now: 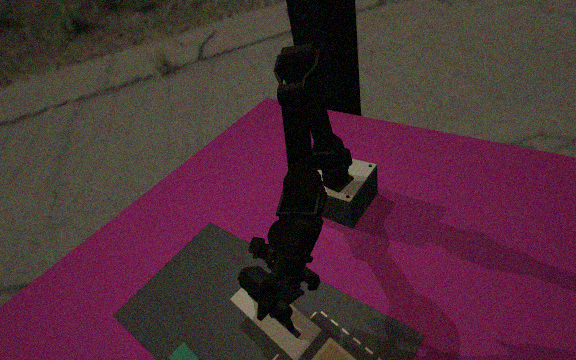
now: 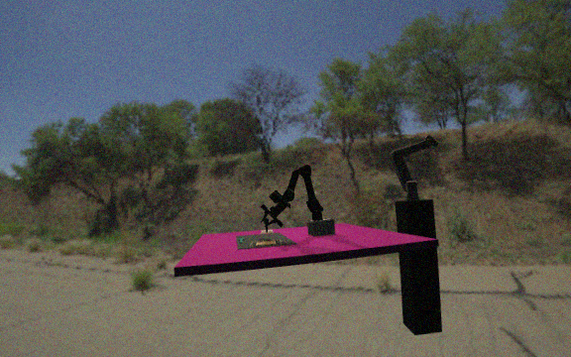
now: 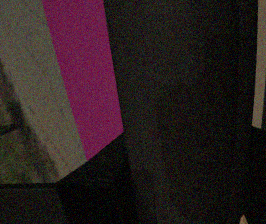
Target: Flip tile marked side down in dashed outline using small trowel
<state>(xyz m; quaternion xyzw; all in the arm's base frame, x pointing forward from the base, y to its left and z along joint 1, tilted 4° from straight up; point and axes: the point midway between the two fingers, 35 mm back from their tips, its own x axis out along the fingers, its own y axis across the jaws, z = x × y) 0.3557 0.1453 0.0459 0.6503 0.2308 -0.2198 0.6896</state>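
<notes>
My gripper (image 1: 280,323) (image 2: 267,229) is shut on the pale trowel (image 1: 308,327) (image 2: 266,231), which it holds above the mat; the trowel's shadow falls on the mat. A pale strip at the right edge of the wrist view looks like part of the trowel. The tile (image 1: 334,351) (image 2: 266,243) shows a plain tan face with no dark square, beside the trowel's end. It is cut off by the bottom edge in the top view. The dashed outline (image 1: 338,326) runs along its far side; its near side is out of view.
The dark grey mat (image 1: 178,295) lies on the magenta table (image 1: 468,210) (image 2: 355,243). A green patch (image 1: 183,353) (image 2: 241,240) is at the mat's near left. The arm's box-shaped base (image 1: 350,212) (image 2: 321,227) stands behind the mat. A black pillar (image 2: 419,278) stands beside the table.
</notes>
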